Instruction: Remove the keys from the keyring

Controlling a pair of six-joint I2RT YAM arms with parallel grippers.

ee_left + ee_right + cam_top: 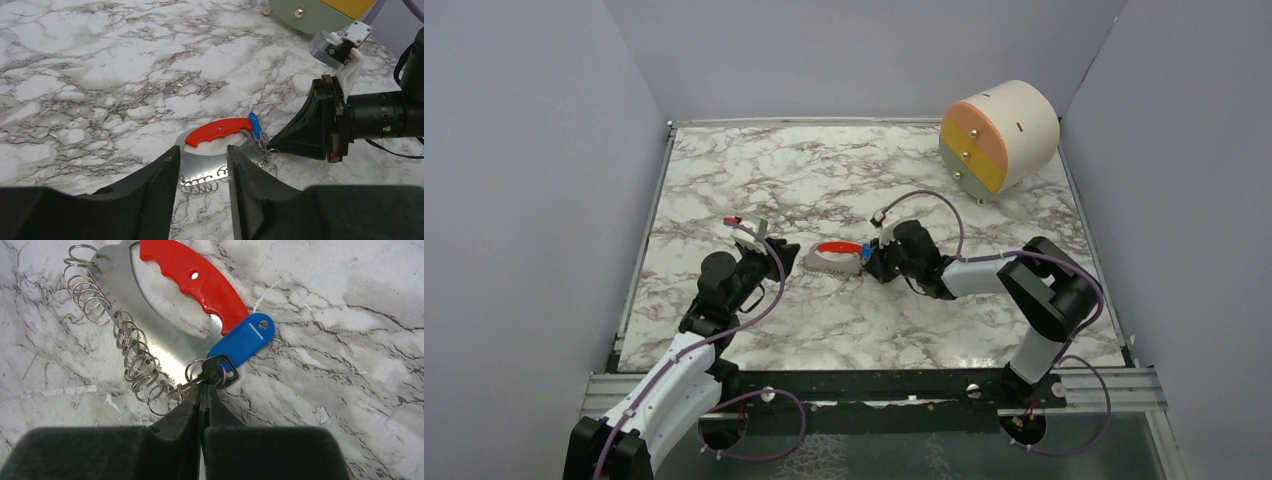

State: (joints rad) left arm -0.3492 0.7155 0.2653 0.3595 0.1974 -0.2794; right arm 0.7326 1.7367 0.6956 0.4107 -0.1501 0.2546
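Observation:
The keyring (195,282) is a crescent steel plate (202,165) with a red grip, lying flat mid-table (839,247). Several empty split rings (90,295) hang along its curved edge. One black-headed key (216,371) with a blue tag (242,342) sits at its right end. My right gripper (202,387) is shut, its tips pinched together on the key where head meets blade. My left gripper (202,149) is open and hangs above the table to the left of the plate, with the plate showing between its fingers.
A round drawer unit (1001,135) with pink, yellow and green fronts stands at the back right. Grey walls enclose the marble table (754,170). The two grippers face each other across the keyring, close together.

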